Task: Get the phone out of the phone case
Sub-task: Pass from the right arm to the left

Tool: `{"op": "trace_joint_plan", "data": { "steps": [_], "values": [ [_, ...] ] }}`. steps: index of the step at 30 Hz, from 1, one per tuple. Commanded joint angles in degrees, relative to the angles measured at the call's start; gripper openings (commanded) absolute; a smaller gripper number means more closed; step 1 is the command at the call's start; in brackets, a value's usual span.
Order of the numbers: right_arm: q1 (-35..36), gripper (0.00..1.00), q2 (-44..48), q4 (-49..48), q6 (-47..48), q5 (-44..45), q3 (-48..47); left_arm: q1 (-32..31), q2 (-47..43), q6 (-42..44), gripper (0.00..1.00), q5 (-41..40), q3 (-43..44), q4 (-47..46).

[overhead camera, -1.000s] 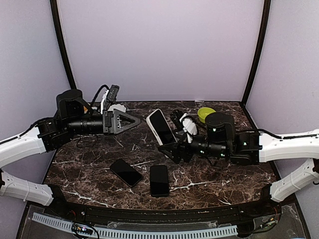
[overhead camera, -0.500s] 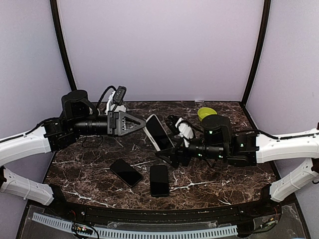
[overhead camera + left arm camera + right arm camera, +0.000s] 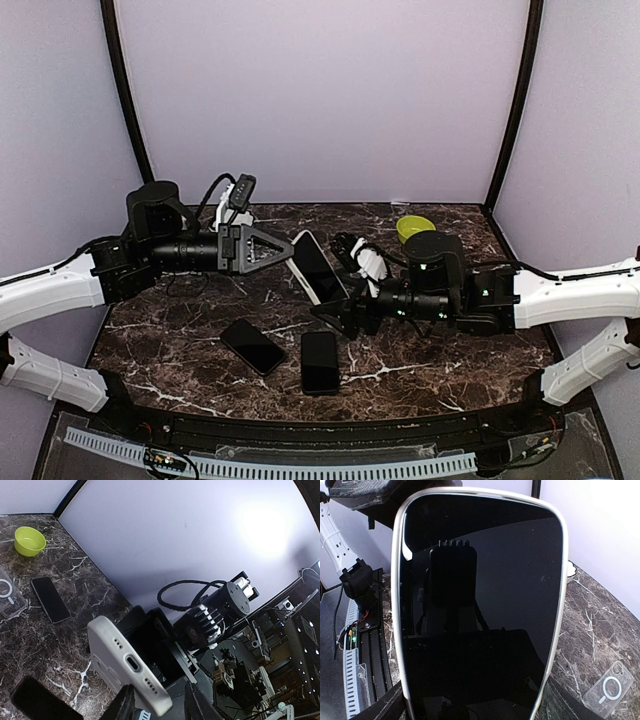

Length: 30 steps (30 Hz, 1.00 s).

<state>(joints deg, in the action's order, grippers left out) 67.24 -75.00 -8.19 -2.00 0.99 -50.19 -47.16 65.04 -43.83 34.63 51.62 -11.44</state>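
The phone in its white case (image 3: 318, 267) is held tilted above the table by my right gripper (image 3: 337, 312), which is shut on its lower end. In the right wrist view the black screen (image 3: 480, 605) with its white case rim fills the frame. My left gripper (image 3: 283, 245) is open, its tips right at the case's upper left end. In the left wrist view the case's end with the charging port (image 3: 127, 664) lies just in front of my open left gripper (image 3: 157, 707), one corner between the fingers (image 3: 125, 705).
Two black phones (image 3: 252, 346) (image 3: 320, 361) lie flat on the marble table near the front. A clear case with a ring (image 3: 610, 687) and a green bowl (image 3: 413, 228) sit at the back right. They also show in the left wrist view, bowl (image 3: 29, 540) and clear case (image 3: 10, 595).
My left gripper has moved right, up to the phone's upper end. My right gripper with the phone has shifted slightly left toward it.
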Motion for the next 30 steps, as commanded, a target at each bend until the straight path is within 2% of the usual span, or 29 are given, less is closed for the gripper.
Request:
{"op": "trace_joint_plan", "data": {
  "steps": [1, 9, 21, 30],
  "values": [
    [0.69, 0.0, 2.14, -7.01, 0.69, -0.73, -1.4, -0.27, -0.1, 1.1, 0.37, 0.07, 0.74, -0.35],
    [0.87, 0.0, 2.69, -7.74, 0.68, -0.73, -1.39, -0.27, 0.0, 0.86, 0.26, 1.75, 0.2, -1.55],
    [1.47, 0.0, 4.74, -11.55, 4.79, -6.72, -0.56, -0.23, -0.19, 0.84, 0.19, 4.74, -1.87, -3.77],
    [1.66, 0.0, 8.92, -22.68, 6.54, -10.98, 5.93, -0.3, -1.1, 1.17, 0.16, 4.41, -3.62, -5.19]
  ]
}}
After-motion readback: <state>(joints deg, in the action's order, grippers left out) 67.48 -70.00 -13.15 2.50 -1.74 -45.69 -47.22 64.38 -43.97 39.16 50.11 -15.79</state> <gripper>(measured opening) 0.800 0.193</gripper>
